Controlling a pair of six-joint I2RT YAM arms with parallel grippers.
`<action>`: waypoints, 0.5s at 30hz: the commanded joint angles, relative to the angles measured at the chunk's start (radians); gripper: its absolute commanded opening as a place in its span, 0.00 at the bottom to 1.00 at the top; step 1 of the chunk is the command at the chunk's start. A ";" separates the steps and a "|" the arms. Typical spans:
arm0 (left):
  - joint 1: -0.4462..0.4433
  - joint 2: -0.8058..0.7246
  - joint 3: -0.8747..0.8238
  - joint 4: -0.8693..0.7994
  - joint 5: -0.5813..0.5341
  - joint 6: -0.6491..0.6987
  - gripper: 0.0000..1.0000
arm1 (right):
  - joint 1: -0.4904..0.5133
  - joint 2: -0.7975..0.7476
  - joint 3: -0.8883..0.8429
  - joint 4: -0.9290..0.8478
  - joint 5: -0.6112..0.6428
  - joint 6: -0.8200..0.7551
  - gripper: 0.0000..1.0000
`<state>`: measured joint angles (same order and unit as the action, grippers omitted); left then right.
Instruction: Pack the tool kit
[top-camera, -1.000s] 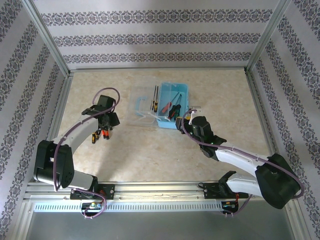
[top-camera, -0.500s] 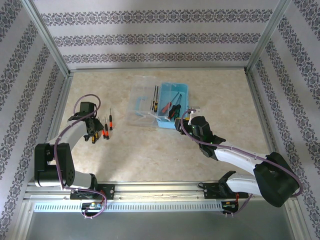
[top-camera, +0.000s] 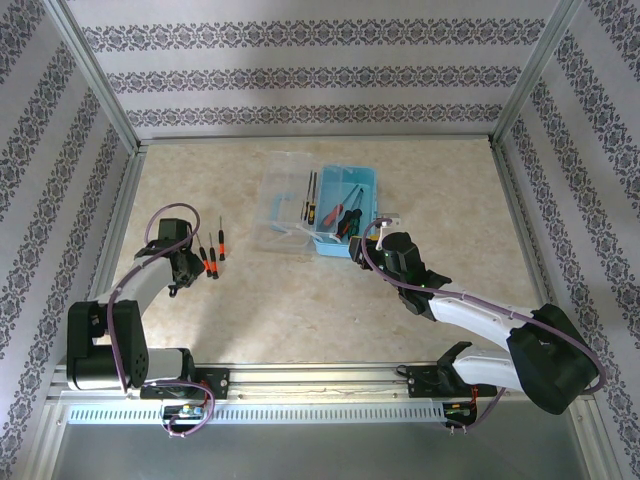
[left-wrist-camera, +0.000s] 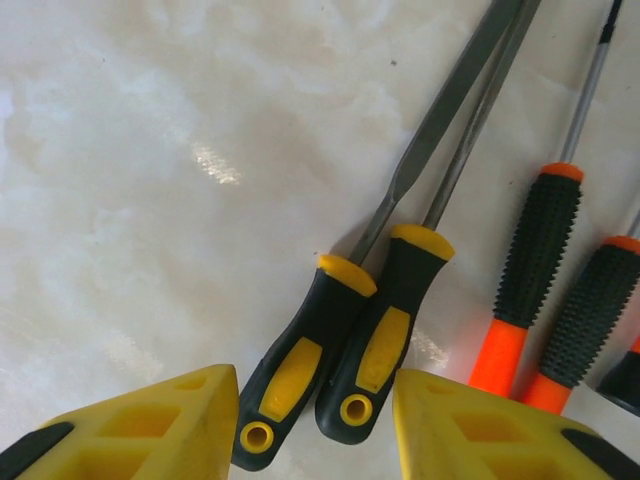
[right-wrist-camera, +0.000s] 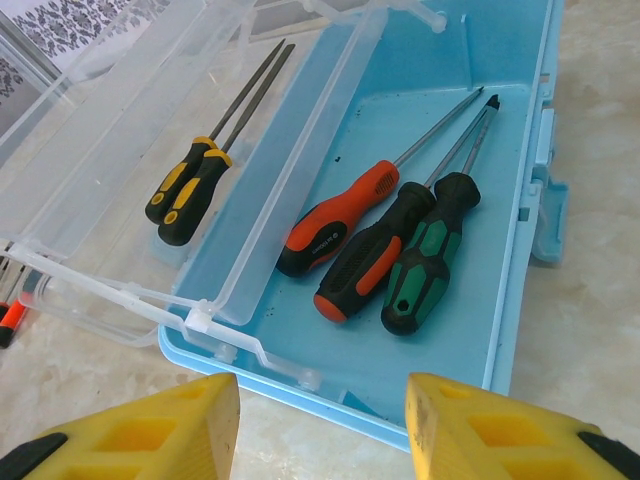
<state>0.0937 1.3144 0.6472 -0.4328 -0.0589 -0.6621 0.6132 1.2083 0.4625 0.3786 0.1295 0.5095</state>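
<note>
Two files with black-and-yellow handles (left-wrist-camera: 335, 355) lie side by side on the table, and my left gripper (left-wrist-camera: 315, 430) is open astride their handle ends with narrow gaps on both sides. Orange-and-black screwdrivers (left-wrist-camera: 535, 285) lie just to the right of them. From above, the left gripper (top-camera: 183, 268) is low over these tools at the table's left. The blue tool box (right-wrist-camera: 470, 330) holds three screwdrivers (right-wrist-camera: 385, 250), and its clear lid (right-wrist-camera: 110, 140) holds two more files (right-wrist-camera: 190, 190). My right gripper (right-wrist-camera: 320, 420) hangs open and empty before the box's near edge.
The blue box (top-camera: 362, 182) and its open lid (top-camera: 280, 205) sit at the table's centre back. Loose small screwdrivers (top-camera: 213, 255) lie just right of the left gripper. The right gripper (top-camera: 380, 232) is close to the box's near right corner. Metal frame rails border the table.
My left gripper has swung left and down from near the lid onto the loose tools, and its jaws have narrowed around the two file handles. The right arm has stayed still.
</note>
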 joint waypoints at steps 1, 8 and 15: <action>0.009 -0.019 -0.017 0.019 0.017 -0.006 0.40 | 0.000 -0.001 0.033 0.018 -0.017 0.015 0.48; 0.009 -0.085 -0.080 0.029 -0.004 -0.026 0.34 | 0.000 -0.001 0.032 0.017 -0.020 0.015 0.48; 0.009 -0.014 -0.059 0.042 0.027 0.013 0.36 | 0.000 -0.003 0.033 0.017 -0.028 0.020 0.48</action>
<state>0.0937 1.2652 0.5743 -0.4156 -0.0563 -0.6712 0.6132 1.2083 0.4629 0.3786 0.1139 0.5205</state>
